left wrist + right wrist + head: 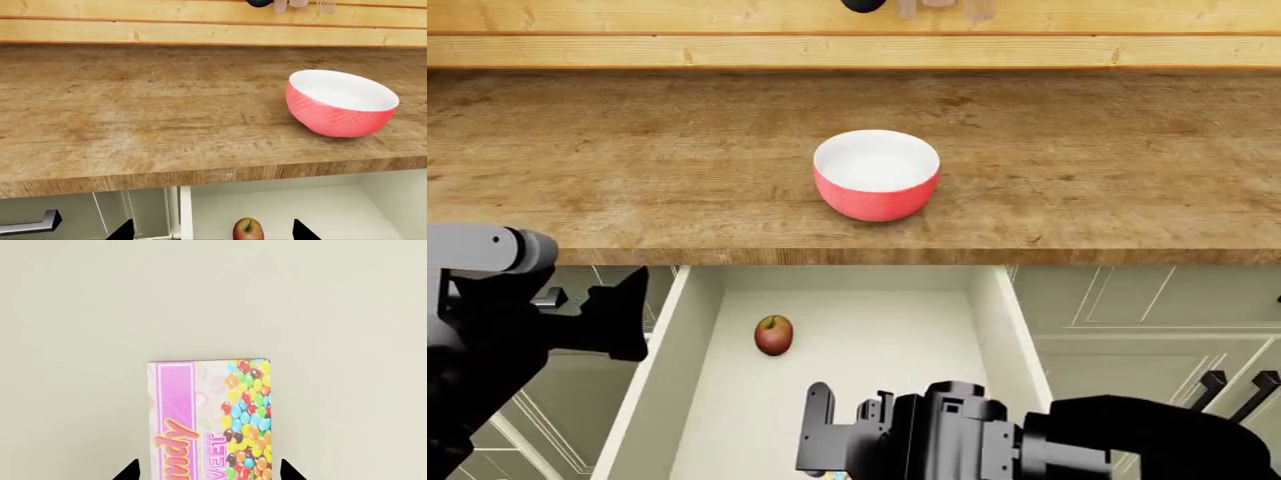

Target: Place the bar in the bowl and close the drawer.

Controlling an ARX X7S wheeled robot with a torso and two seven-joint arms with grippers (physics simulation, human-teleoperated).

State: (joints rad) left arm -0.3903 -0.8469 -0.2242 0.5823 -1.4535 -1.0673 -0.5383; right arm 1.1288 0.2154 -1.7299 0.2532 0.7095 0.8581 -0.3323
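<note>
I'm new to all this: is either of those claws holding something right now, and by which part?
Nothing is held. The right gripper is open astride the bar, which lies in the drawer; the left gripper is open and empty.

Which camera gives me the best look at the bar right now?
The right wrist view: the bar lies flat on the pale drawer floor, between the right gripper's fingertips, lettering and candy print clear. The head view shows only a sliver of it; the right arm covers that part of the drawer. The left wrist view shows no bar.
</note>
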